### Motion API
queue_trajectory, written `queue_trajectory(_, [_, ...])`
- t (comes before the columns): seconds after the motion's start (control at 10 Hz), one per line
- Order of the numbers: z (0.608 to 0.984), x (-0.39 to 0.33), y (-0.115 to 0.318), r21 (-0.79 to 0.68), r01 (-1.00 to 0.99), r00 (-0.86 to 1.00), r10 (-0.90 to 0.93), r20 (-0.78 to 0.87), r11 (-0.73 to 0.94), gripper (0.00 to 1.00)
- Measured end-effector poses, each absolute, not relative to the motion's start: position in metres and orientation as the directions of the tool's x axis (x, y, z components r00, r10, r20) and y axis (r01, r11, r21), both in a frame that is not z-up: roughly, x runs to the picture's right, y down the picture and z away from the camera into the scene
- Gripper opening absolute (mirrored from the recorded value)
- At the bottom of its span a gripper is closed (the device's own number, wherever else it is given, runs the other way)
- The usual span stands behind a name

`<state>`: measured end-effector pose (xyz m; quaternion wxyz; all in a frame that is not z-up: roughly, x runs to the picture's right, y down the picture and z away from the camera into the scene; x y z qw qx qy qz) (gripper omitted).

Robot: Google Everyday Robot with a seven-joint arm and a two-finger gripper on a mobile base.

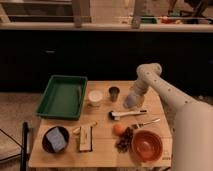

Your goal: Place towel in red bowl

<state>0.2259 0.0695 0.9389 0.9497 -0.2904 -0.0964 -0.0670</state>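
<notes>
A blue folded towel (56, 138) lies in a dark bowl (46, 145) at the front left of the wooden table. The red bowl (147, 144) stands at the front right and looks empty. My gripper (131, 102) hangs over the back right part of the table, just right of a small dark cup (114, 93) and above a black-headed brush (127, 114). It is far from the towel and holds nothing that I can see.
A green tray (63, 96) sits at the back left, with a white cup (94, 97) beside it. An orange (118, 129), dark grapes (125, 141), a fork (147, 122), a banana (79, 130) and a small board (86, 138) lie mid-front.
</notes>
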Motion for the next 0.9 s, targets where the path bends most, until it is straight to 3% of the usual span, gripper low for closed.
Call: queue_trajectory(0.9, [0.9463, 0.2305, 0.0726, -0.527, -0.03, 0.944, 0.197, 0.264, 0.849, 0.8])
